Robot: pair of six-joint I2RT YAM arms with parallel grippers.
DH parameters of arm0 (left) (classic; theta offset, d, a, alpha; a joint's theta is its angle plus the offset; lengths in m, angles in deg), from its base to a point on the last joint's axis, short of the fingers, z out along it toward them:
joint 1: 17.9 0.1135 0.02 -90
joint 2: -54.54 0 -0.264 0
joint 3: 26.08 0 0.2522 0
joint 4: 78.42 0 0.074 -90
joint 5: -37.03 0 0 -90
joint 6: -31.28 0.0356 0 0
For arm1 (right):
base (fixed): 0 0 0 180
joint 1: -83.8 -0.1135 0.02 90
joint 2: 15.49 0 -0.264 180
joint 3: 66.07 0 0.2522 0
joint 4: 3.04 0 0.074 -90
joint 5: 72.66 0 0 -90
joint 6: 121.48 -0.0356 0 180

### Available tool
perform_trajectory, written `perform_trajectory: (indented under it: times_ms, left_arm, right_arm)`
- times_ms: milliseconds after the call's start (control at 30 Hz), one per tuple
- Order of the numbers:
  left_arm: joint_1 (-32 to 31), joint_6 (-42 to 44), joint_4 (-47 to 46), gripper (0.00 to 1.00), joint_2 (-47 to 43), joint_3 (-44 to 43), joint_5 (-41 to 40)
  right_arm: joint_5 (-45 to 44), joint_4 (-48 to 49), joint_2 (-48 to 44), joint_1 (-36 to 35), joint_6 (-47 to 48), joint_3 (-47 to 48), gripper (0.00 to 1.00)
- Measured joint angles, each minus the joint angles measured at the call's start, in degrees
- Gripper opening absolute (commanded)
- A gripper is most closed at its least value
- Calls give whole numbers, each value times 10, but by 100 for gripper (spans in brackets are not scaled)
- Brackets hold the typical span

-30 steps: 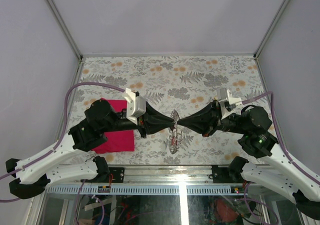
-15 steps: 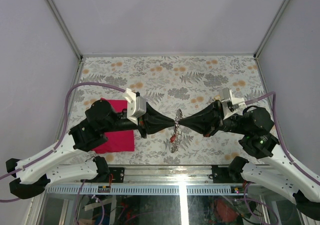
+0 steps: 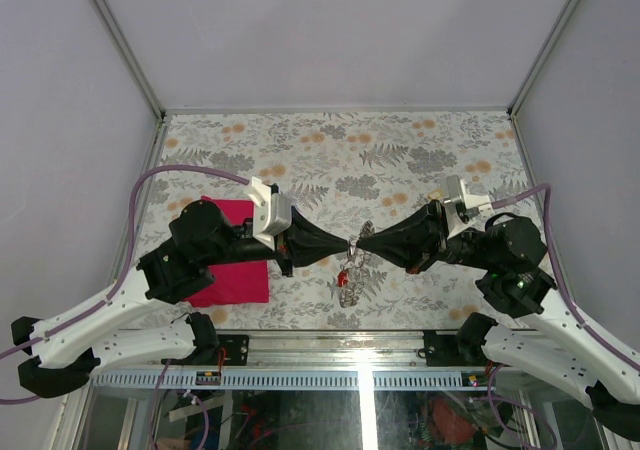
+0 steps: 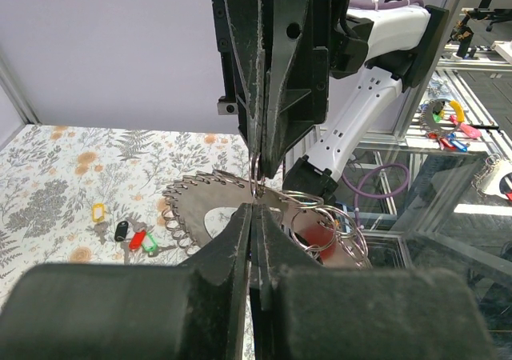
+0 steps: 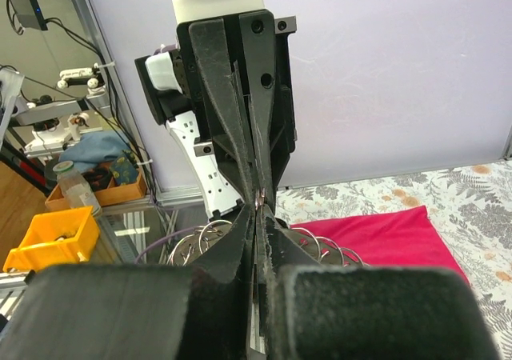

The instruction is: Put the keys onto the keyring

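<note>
My left gripper [image 3: 347, 243] and right gripper [image 3: 362, 238] meet tip to tip above the table's near middle. Both are shut on one small split ring [image 4: 256, 186] of the keyring [image 3: 347, 282], seen from the right wrist too [image 5: 260, 196]. The rest of the keyring, a silvery loop of many small links [image 4: 196, 208] with larger split rings [image 4: 340, 220], hangs below the tips in the air. A red spot [image 3: 345, 261] shows among the rings. Loose keys [image 4: 134, 237] with yellow, black, red and green heads lie on the table beyond, apart from both grippers.
A magenta cloth [image 3: 232, 260] lies flat under my left arm, also in the right wrist view [image 5: 376, 232]. The flowered tabletop [image 3: 330, 150] stretches to the back between grey walls. The table's metal front rail [image 3: 330, 342] runs just below the keyring.
The two gripper tips still meet. The upright bunch of rings between them has turned, and a red spot now shows beneath the tips.
</note>
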Motion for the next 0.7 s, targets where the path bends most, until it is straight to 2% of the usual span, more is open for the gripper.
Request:
perform_trajectory:
  times_ms: [700]
  left_arm:
    - [0, -5, -3, 0, 8, 0, 0]
  right_arm:
    - [-56, 99, -18, 0, -62, -59, 0]
